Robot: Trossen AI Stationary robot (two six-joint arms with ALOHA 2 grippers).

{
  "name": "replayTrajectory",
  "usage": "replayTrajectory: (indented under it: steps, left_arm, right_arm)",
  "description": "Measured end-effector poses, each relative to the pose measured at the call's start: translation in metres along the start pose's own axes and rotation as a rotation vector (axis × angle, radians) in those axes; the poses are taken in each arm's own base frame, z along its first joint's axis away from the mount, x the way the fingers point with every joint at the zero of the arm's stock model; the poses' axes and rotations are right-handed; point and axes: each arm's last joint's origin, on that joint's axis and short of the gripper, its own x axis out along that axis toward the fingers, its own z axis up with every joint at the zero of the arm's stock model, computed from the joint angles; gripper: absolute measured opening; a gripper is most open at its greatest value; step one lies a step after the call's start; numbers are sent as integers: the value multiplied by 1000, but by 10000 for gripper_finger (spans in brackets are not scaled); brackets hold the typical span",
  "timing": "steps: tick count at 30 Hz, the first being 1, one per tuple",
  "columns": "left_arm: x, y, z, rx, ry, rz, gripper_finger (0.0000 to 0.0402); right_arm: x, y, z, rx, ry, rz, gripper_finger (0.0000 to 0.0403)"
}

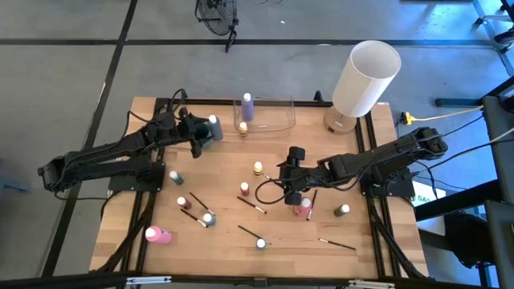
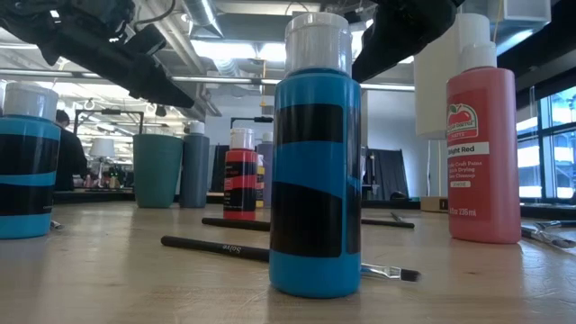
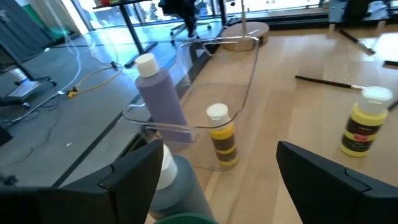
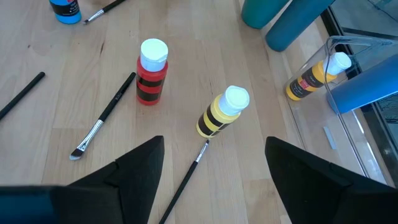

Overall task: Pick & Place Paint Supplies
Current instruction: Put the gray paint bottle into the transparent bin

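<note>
On the tall pink-red plastic bottle [image 2: 482,144] I read "Bright Red" beneath an apple logo; the thin black paintbrush [image 2: 270,254] lying behind the blue black-banded bottle [image 2: 316,162] carries small pale lettering I cannot make out. My left gripper [image 1: 210,131] sits at ten o'clock on the wooden table [image 1: 144,209], fingers spread wide around a grey bottle [image 3: 177,186], just beside the clear plastic container [image 1: 277,114] holding a lilac bottle [image 3: 159,93] and a yellow bottle [image 3: 221,137]. My right gripper [image 1: 293,172] hangs near centre, fingers parted, empty, over a yellow striped bottle [image 4: 222,112] and a red striped bottle [image 4: 152,71].
</note>
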Motion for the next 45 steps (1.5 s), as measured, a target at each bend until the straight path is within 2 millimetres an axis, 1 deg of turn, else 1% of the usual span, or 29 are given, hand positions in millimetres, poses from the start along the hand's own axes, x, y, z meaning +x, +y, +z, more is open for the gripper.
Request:
replayTrajectory:
  steps: [16, 23, 29, 32, 35, 40, 42, 45]
  left_arm:
    - [0, 0, 0, -3, 0, -1, 309]
    - [0, 0, 0, -69, -1, -10, 309]
    - [0, 0, 0, -79, 0, -1, 309]
    - [0, 0, 0, -129, 1, 1, 309]
    - [0, 1, 0, -188, 1, 40, 309]
    - [-1, 8, -1, -247, 20, 261, 309]
    - [-1, 8, -1, -246, 18, 264, 309]
    - [1, 6, -2, -261, 22, 195, 309]
  right_arm:
    - [0, 0, 0, 0, 0, 1, 284]
    - [0, 0, 0, 0, 0, 1, 284]
    - [0, 0, 0, 0, 0, 1, 284]
    - [0, 0, 0, 0, 0, 4, 284]
    - [0, 0, 0, 0, 0, 4, 284]
    - [0, 0, 0, 0, 0, 3, 284]
    - [0, 0, 0, 0, 0, 4, 284]
    - [0, 0, 0, -1, 0, 4, 284]
